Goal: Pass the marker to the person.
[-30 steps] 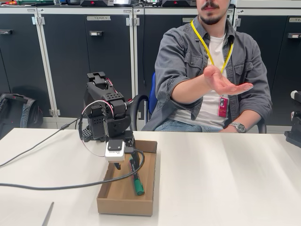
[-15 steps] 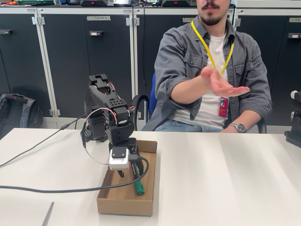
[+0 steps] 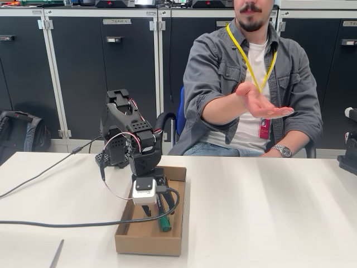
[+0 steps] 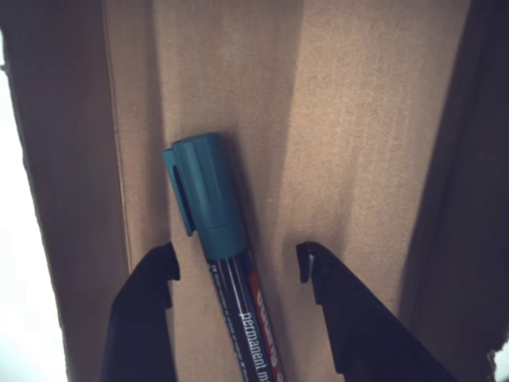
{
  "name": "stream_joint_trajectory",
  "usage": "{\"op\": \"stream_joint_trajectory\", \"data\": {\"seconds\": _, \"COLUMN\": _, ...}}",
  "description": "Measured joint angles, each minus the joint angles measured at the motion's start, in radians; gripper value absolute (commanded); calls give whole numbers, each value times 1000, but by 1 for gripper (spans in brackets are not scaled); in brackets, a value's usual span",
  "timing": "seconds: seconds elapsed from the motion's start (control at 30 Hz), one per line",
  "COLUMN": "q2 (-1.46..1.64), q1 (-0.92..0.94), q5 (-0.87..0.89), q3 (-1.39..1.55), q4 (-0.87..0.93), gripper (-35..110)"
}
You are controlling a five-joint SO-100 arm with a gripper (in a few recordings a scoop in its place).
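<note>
slim black-barrelled marker with green cap [image 4: 215, 231]: lying flat on floor of shallow brown cardboard tray [image 3: 146, 241] on white desk [image 3: 268, 212] | tool [image 4: 237, 267]: released, fingers straddling marker just below cap, not gripping | tray walls close on both sides | person in grey overshirt [image 3: 223, 72]: seated behind desk, palm-up hand [image 3: 261, 104] raised, well apart | black cable [image 3: 67, 222] across desk

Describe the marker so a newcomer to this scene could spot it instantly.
Start at the white table and find the open cardboard tray in front of the black robot arm. On the tray floor, between the open gripper fingers, lies the marker. Its black barrel, green cap and red-white print distinguish it from the thin grey stick on the table.
</note>
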Motion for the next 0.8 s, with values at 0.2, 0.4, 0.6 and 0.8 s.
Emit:
{"op": "stream_joint_trajectory", "data": {"seconds": 0.2, "q2": -34, "q1": 18, "q5": -14, "q3": -25, "q4": 55, "gripper": 26}}
{"op": "stream_joint_trajectory", "data": {"seconds": 0.4, "q2": -35, "q1": 51, "q5": -35, "q3": -31, "q4": 118, "gripper": 22}}
{"op": "stream_joint_trajectory", "data": {"seconds": 0.6, "q2": -35, "q1": 67, "q5": -38, "q3": -31, "q4": 126, "gripper": 10}}
{"op": "stream_joint_trajectory", "data": {"seconds": 0.8, "q2": -35, "q1": 72, "q5": -37, "q3": -31, "q4": 143, "gripper": -2}}
